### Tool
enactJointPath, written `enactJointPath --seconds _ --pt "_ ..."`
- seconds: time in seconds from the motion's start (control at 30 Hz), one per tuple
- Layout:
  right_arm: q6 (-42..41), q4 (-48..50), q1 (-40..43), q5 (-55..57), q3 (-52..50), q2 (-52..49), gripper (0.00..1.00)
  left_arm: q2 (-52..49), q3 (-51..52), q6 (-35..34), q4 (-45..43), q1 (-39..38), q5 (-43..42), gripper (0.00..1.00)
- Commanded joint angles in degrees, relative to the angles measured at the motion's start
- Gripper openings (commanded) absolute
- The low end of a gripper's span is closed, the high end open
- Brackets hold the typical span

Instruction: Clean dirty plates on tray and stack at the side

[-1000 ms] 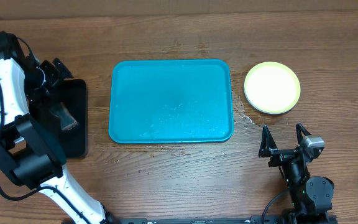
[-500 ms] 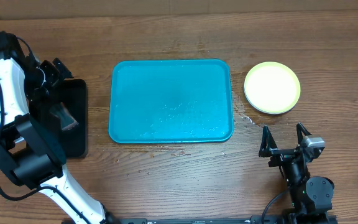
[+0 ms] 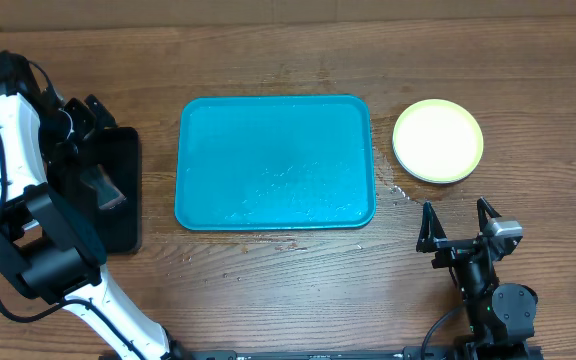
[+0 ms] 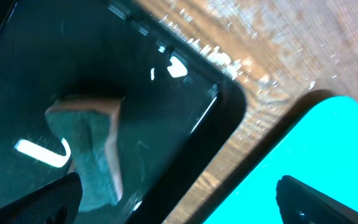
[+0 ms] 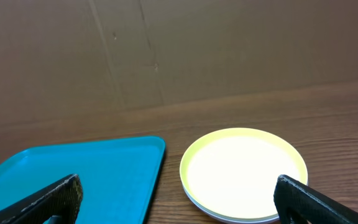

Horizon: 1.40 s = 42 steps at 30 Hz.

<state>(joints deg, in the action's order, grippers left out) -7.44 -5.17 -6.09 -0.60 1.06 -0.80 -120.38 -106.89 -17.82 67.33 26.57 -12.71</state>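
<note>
The teal tray [image 3: 275,163] lies mid-table with no plates on it, only wet streaks; it also shows in the right wrist view [image 5: 73,171] and the left wrist view [image 4: 328,155]. The plates [image 3: 438,141] sit stacked right of the tray, yellow-green on top, with a paler rim under it in the right wrist view [image 5: 243,175]. My right gripper [image 3: 458,225] is open and empty, in front of the stack [image 5: 179,202]. My left gripper [image 3: 93,112] is open and empty over the black tray's far end [image 4: 179,199].
A black tray [image 3: 103,190] at the left holds a grey-green sponge [image 3: 104,187], also seen in the left wrist view [image 4: 89,149]. Water drops lie on the wood between the teal tray and the plate stack [image 3: 393,185]. A cardboard wall [image 5: 179,50] stands behind the table.
</note>
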Motion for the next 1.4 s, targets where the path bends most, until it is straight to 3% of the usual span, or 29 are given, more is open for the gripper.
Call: enactJointPath --seconds 0.0,0.4,0.63,0.83,1.07,1.37 --pt "0.4 0.3 -0.1 0.5 -0.6 0.6 1.0 2.3 -1.0 1.1 0.7 1.2 2.0 0.99" --pt "0.4 0.3 -0.1 0.5 -0.6 0.6 1.0 27.0 6.9 5.7 -4.5 -4.3 2.8 0.99" --pt "0.4 0.3 -0.1 0.5 -0.6 0.6 1.0 48.0 31.3 18.8 -17.6 -17.2 2.8 1.0" --pt "0.4 0.3 -0.1 0.5 -0.6 0.6 1.0 67.3 51.1 20.9 -20.9 -27.4 2.9 1.0" --pt "0.4 0.3 -0.1 0.5 -0.6 0.6 1.0 76.7 58.6 20.9 -22.3 -28.5 5.7 1.0" --pt "0.4 0.3 -0.1 0.5 -0.6 0.6 1.0 94.4 80.1 22.6 -41.0 -28.3 5.6 1.0"
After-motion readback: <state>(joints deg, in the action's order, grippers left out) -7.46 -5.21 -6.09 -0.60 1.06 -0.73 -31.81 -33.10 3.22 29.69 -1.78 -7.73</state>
